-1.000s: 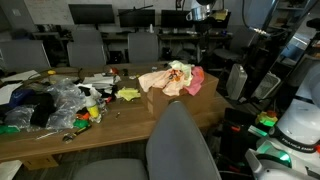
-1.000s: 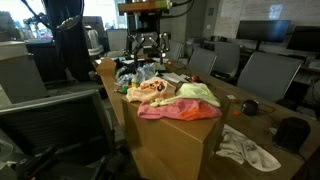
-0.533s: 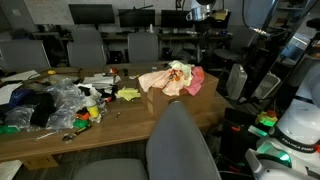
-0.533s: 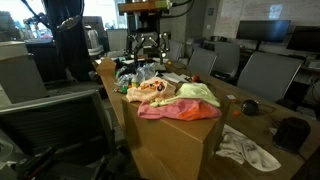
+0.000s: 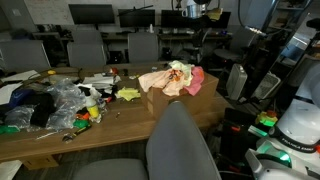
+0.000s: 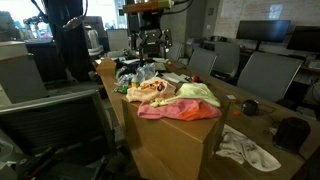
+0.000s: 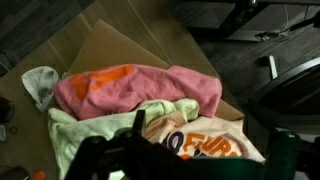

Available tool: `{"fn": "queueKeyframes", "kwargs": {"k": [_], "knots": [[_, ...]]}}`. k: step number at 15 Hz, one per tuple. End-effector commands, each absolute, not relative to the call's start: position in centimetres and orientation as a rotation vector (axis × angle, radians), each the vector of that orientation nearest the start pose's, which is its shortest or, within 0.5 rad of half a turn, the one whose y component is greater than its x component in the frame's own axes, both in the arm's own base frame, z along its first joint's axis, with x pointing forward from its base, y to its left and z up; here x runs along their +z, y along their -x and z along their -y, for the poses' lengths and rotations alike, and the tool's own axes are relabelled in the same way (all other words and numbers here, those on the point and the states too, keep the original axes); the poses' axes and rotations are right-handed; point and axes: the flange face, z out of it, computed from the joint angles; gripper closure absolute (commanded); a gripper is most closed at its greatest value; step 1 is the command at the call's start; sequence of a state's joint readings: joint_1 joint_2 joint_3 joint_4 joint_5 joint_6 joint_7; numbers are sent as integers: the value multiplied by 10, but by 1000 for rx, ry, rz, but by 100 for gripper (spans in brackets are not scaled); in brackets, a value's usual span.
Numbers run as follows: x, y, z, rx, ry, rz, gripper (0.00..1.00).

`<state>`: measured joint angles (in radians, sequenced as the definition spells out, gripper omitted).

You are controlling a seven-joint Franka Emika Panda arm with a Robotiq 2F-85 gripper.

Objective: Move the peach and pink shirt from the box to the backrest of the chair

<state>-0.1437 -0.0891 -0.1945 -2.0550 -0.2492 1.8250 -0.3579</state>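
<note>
A cardboard box [image 5: 168,101] stands on the wooden table and holds a heap of clothes. The peach shirt [image 5: 158,80] with orange lettering lies on top, beside a pink shirt [image 5: 196,80]. In the wrist view the pink shirt [image 7: 130,88] lies above a light green garment [image 7: 95,128] and the peach shirt [image 7: 205,140]. Both shirts also show in an exterior view: peach [image 6: 150,92], pink [image 6: 180,111]. My gripper [image 5: 192,10] hangs high above the box, apart from the clothes, open and empty; it also shows in an exterior view [image 6: 150,42]. A grey chair backrest [image 5: 185,140] stands in the foreground.
Plastic bags, bottles and small items [image 5: 55,100] clutter one end of the table. A white cloth [image 6: 245,148] lies on the table next to the box [image 6: 170,145]. Office chairs [image 5: 88,45] and monitors line the back. A dark chair [image 6: 50,120] stands close to the box.
My gripper has shifted slightly sideways high above the box. The clothes and the box have not moved.
</note>
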Motion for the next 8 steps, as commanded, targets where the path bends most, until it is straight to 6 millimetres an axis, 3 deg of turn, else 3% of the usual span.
{"fn": "queueKeyframes", "kwargs": {"k": [1, 8], "knots": [[486, -515, 189, 177, 3298, 180, 0], [498, -568, 155, -32, 3188, 297, 0]]}}
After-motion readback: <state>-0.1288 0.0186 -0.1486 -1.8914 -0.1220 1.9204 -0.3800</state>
